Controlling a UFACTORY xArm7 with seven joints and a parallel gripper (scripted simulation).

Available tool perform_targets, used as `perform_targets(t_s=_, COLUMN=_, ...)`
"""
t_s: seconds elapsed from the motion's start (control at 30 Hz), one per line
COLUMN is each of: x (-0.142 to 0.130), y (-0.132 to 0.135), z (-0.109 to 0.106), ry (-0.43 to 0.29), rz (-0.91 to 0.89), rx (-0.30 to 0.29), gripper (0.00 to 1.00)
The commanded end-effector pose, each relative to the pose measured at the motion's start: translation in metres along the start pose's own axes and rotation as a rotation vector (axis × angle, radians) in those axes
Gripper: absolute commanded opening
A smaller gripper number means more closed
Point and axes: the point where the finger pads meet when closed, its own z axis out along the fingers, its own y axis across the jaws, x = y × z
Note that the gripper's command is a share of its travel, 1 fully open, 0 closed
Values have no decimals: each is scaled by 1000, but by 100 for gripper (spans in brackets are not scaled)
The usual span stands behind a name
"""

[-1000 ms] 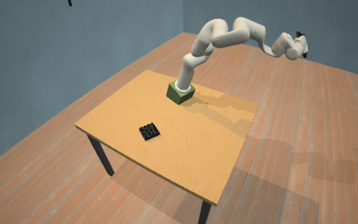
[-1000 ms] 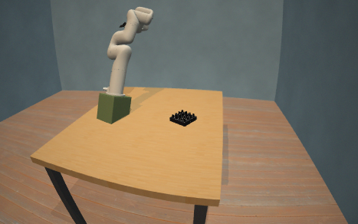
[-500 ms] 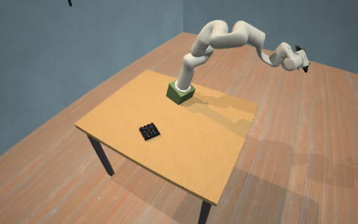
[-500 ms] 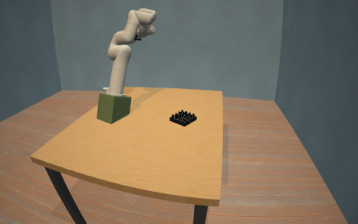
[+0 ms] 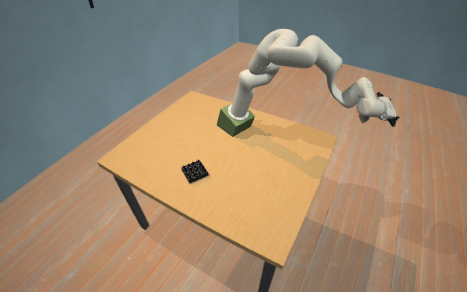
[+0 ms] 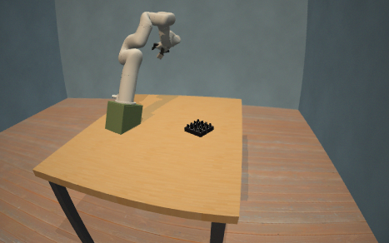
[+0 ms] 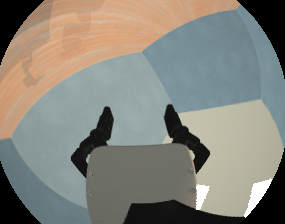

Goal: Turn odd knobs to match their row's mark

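Note:
The black knob box (image 5: 195, 171) (image 6: 197, 131) stands on the wooden table (image 5: 254, 195) (image 6: 145, 166), its small knobs too tiny to read from here. My gripper (image 5: 390, 111) (image 6: 157, 50) (image 7: 138, 111) is open and empty. It hangs high in the air, beyond the table's far edge, far from the knob box. In the wrist view I see only the floor and walls between the fingers; the knob box does not show there.
The arm's green base block (image 5: 235, 120) (image 6: 123, 116) stands on the table at the side away from the knob box. The arm (image 5: 294, 50) (image 6: 132, 54) curls high above it. Wooden floor surrounds the table.

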Motion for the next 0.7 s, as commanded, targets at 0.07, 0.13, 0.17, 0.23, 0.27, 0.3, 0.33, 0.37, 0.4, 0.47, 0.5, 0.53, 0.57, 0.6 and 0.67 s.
perform_targets(t_s=0.07, x=19, y=-32, z=-21, ry=16, rz=-52, rx=62, gripper=100)
perform_targets(t_s=0.13, x=43, y=-63, z=-45, ry=44, rz=-97, rx=123, gripper=100)
perform_targets(t_s=0.17, x=45, y=-65, z=-47, ry=46, rz=-100, rx=127, gripper=100)
perform_targets(t_s=0.23, x=56, y=-78, z=-58, ry=61, rz=-119, rx=153, gripper=100)
perform_targets(t_s=0.27, x=63, y=-87, z=-66, ry=71, rz=-133, rx=171, gripper=100)
perform_targets(t_s=0.3, x=71, y=-96, z=-75, ry=82, rz=-146, rx=189, gripper=100)
perform_targets(t_s=0.33, x=79, y=-104, z=-83, ry=93, rz=-159, rx=205, gripper=100)
perform_targets(t_s=0.37, x=86, y=-112, z=-91, ry=104, rz=-170, rx=221, gripper=100)
perform_targets(t_s=0.4, x=91, y=-117, z=-96, ry=111, rz=-178, rx=231, gripper=100)
perform_targets(t_s=0.47, x=108, y=-132, z=-115, ry=137, rz=-204, rx=265, gripper=100)
perform_targets(t_s=0.5, x=115, y=-139, z=-123, ry=149, rz=-215, rx=279, gripper=100)
perform_targets(t_s=0.53, x=123, y=-145, z=-132, ry=161, rz=-226, rx=293, gripper=100)
perform_targets(t_s=0.57, x=131, y=-151, z=-140, ry=173, rz=-237, rx=306, gripper=100)
perform_targets(t_s=0.6, x=131, y=-151, z=-140, ry=173, rz=-237, rx=306, gripper=100)
perform_targets(t_s=0.67, x=153, y=-167, z=-166, ry=211, rz=-267, rx=344, gripper=100)
